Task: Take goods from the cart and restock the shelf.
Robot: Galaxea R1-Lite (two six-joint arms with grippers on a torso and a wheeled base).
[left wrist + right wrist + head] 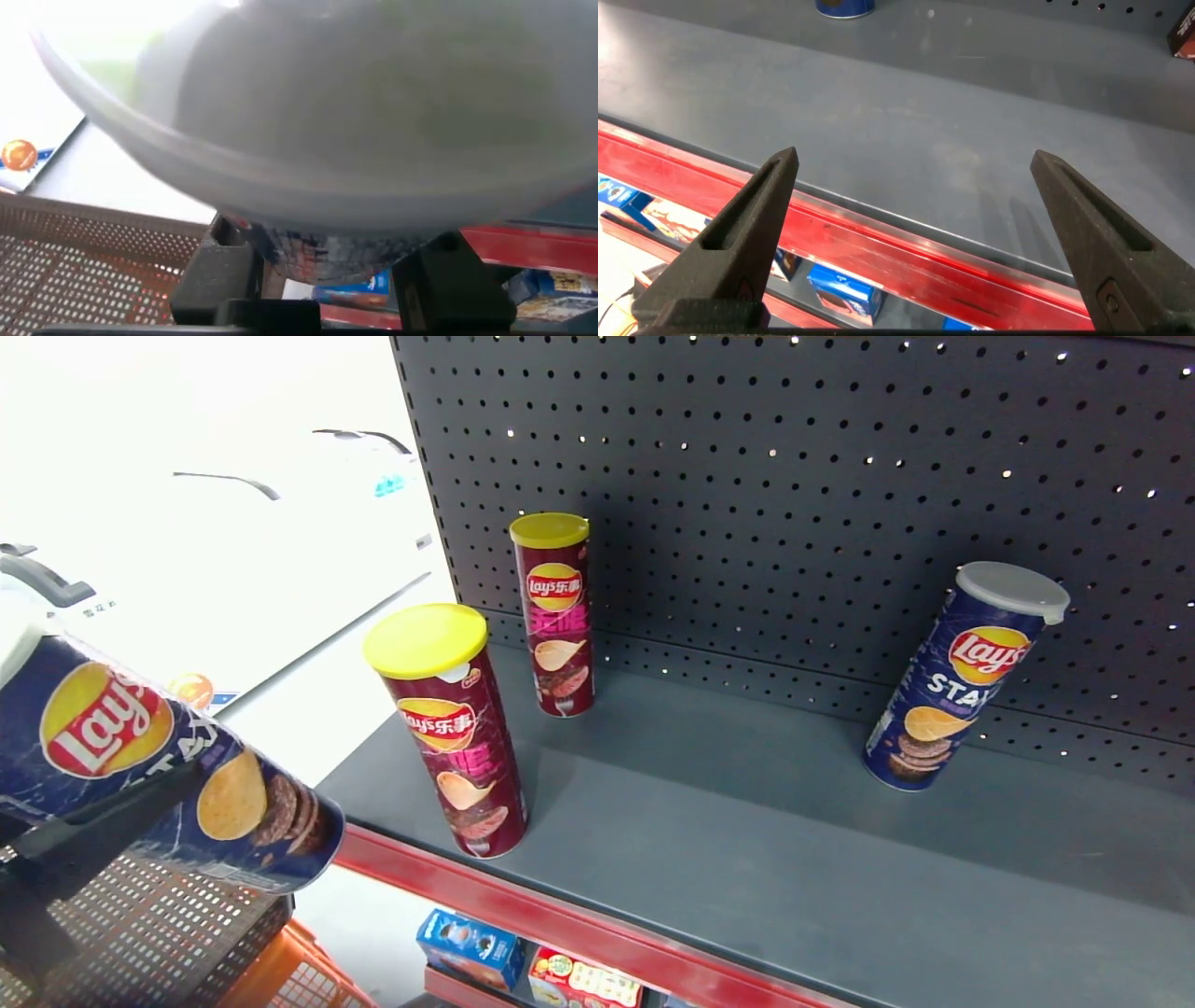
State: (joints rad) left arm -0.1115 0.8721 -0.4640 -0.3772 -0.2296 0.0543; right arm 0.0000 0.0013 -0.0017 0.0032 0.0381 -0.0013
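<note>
My left gripper (112,807) is shut on a dark blue chip can (140,765), held tilted at the lower left, off the shelf's left end and above the cart. In the left wrist view the can's grey lid (374,112) looms close, with the black fingers (220,271) clamped on either side of the can body. My right gripper (915,163) stands open with nothing between its fingers, hovering over the shelf's red front edge (878,233). The grey shelf (747,831) holds two maroon cans with yellow lids (448,728) (555,616) and one blue can (962,677).
A black pegboard (794,476) backs the shelf. The orange mesh cart (187,943) sits under the held can. Boxed goods (471,947) lie on the lower shelf. Bare shelf surface stretches between the maroon cans and the blue can.
</note>
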